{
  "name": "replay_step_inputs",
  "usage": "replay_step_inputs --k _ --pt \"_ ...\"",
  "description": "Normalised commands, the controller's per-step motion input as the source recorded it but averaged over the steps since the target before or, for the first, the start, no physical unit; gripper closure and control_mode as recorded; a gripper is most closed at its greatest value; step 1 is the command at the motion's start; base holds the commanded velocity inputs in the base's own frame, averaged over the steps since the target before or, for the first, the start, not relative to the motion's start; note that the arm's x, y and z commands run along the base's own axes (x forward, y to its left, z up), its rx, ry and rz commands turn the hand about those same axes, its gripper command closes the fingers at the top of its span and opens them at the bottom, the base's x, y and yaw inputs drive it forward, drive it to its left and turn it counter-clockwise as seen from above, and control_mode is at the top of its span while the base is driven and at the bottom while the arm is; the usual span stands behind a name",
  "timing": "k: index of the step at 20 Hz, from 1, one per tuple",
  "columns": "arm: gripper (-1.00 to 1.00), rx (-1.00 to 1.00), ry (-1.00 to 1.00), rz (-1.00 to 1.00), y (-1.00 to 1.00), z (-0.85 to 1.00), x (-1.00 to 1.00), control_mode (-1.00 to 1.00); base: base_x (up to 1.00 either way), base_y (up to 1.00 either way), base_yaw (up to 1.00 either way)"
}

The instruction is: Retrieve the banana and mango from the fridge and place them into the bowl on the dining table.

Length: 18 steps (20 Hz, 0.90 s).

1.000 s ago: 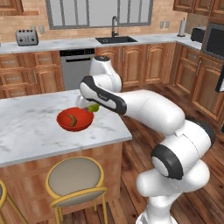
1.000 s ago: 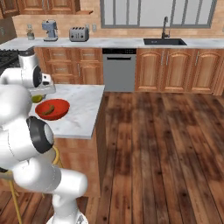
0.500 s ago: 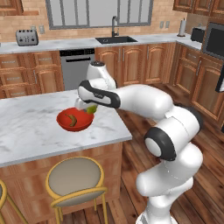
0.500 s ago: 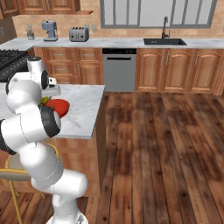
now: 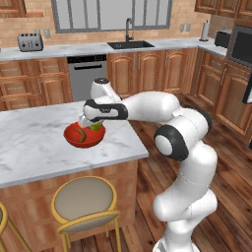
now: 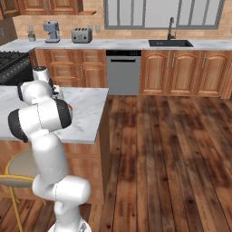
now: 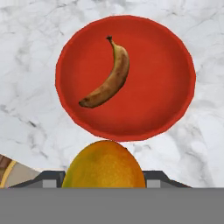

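Observation:
The red-orange bowl [image 7: 127, 78] sits on the marble dining table [image 7: 26, 52], with the brown-patched banana [image 7: 109, 74] lying inside it. My gripper [image 7: 103, 175] is shut on the yellow-green mango [image 7: 104, 166], held just above the bowl's back right rim. From the left base, the gripper [image 5: 93, 124] hangs over the back right of the bowl [image 5: 81, 140] with the mango [image 5: 97, 126] in its jaws. The fridge is out of view.
Round stools [image 5: 84, 199] stand at the dining table's [image 5: 29, 142] near side. A wall counter with sink [image 5: 130, 44], toaster [image 5: 29, 42] and dishwasher [image 5: 87, 74] runs along the back. Open wooden floor [image 6: 167, 149] lies to the right.
The arm has swung left and folded in, carrying the mango from beside the bowl's right rim to over the bowl. The grip has stayed the same.

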Motion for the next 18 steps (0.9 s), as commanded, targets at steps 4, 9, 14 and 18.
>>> replay_step_inputs --k 4,9,14,18 --pt "1.00 -0.01 0.00 0.00 0.38 -0.24 0.60 -1.00 0.00 0.00 0.00" --pt "1.00 -0.01 0.00 0.00 0.30 -0.27 0.64 -1.00 0.00 0.00 0.00" --pt "1.00 -0.02 0.03 0.00 0.11 -0.36 0.55 -1.00 0.00 0.00 0.00" --pt "1.00 -0.01 0.08 0.00 0.01 -0.44 0.58 -1.00 0.00 0.00 0.00"
